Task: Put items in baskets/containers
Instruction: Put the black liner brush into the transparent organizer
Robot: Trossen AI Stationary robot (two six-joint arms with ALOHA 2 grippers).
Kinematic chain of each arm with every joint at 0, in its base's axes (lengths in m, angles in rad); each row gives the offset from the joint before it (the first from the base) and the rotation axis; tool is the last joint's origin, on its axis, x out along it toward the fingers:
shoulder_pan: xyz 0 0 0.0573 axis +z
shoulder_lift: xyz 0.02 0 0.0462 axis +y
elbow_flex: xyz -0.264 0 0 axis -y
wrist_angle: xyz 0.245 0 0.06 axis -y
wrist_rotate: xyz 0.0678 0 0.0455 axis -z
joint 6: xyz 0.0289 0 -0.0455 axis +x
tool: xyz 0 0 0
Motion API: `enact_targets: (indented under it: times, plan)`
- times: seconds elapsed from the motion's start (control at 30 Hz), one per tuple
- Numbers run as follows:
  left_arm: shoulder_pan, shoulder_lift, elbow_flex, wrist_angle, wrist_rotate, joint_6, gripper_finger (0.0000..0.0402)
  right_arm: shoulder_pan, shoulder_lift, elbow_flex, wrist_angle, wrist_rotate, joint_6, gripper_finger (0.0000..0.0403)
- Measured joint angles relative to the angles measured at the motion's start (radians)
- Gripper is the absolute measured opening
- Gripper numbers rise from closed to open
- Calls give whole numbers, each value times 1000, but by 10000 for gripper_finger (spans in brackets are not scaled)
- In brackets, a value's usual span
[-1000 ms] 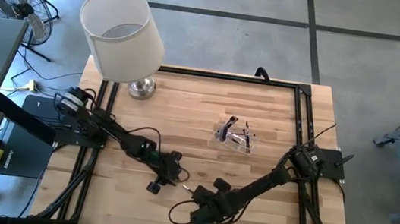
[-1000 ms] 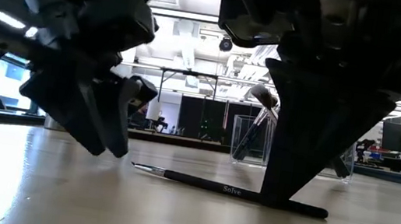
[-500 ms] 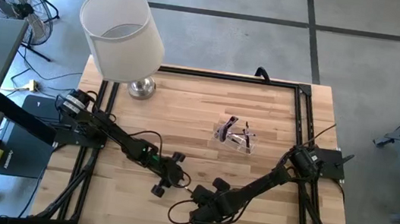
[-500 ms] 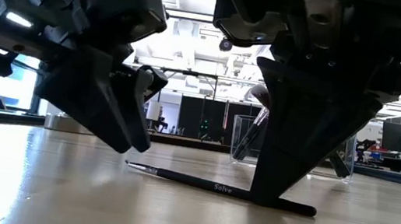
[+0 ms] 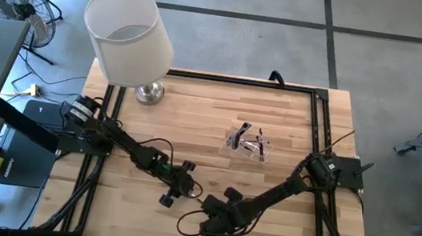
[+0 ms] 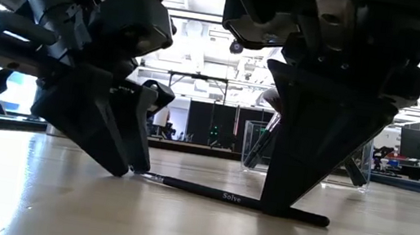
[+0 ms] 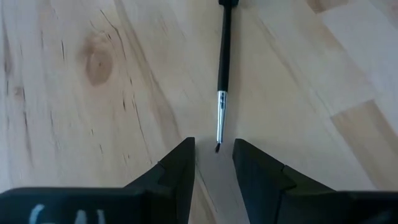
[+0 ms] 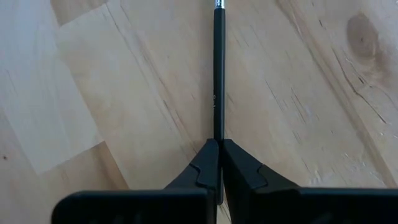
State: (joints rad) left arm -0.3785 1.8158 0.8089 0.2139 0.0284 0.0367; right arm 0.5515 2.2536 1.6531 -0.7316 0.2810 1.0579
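Wood, pale and planked, makes the table (image 5: 219, 119); from its middle the lamp (image 5: 128, 39) is seen at about ten o'clock, the clear box (image 5: 250, 143) near two o'clock, and both arms at about six o'clock.

One brush (image 6: 232, 197) lies flat on the wood. Its dark handle end is pinched by the right gripper (image 8: 219, 163), whose fingers are pressed together on it. The left gripper (image 7: 214, 163) is held narrowly apart, with the bristle tip just between its fingers, not yet gripped as far as can be judged.

The risks are judged as follows. The handle is thin and held only at its end, so it may pivot or slip when lifted. If the left fingers are closed on the tip, the bristles may be bent. The two grippers are near each other and could be knocked together.

Counted: one table, one lamp, two arms, one box, one brush outside it. Several brushes are seen in the box; their number cannot be told.
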Motion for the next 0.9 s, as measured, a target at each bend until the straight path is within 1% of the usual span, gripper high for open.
enact_targets:
  times: [0.17, 0.27, 0.37, 0.5, 0.53, 0.77, 0.9]
  plan:
    - [-1, 11, 0, 17, -8, -16, 112, -5, 0, 1, 5, -2, 0, 3]
    - [-1, 11, 0, 16, -6, -18, 102, -8, 0, 1, 6, -4, 0, 9]
    - [-1, 12, 1, 9, -4, -18, 76, -10, 0, 1, 6, -4, 0, 14]
    - [-2, 12, 3, -26, 3, -18, 16, -10, 0, 1, 7, -4, 9, 15]
    - [-2, 13, 3, -35, 3, -19, 9, -10, 0, 1, 8, -4, 19, 16]
    - [-2, 14, 3, -59, -15, -18, 4, -11, -26, -2, 4, -15, 27, 35]
    - [-2, 14, 2, -62, -18, -17, 2, -12, -75, -6, -9, 25, 42, 54]
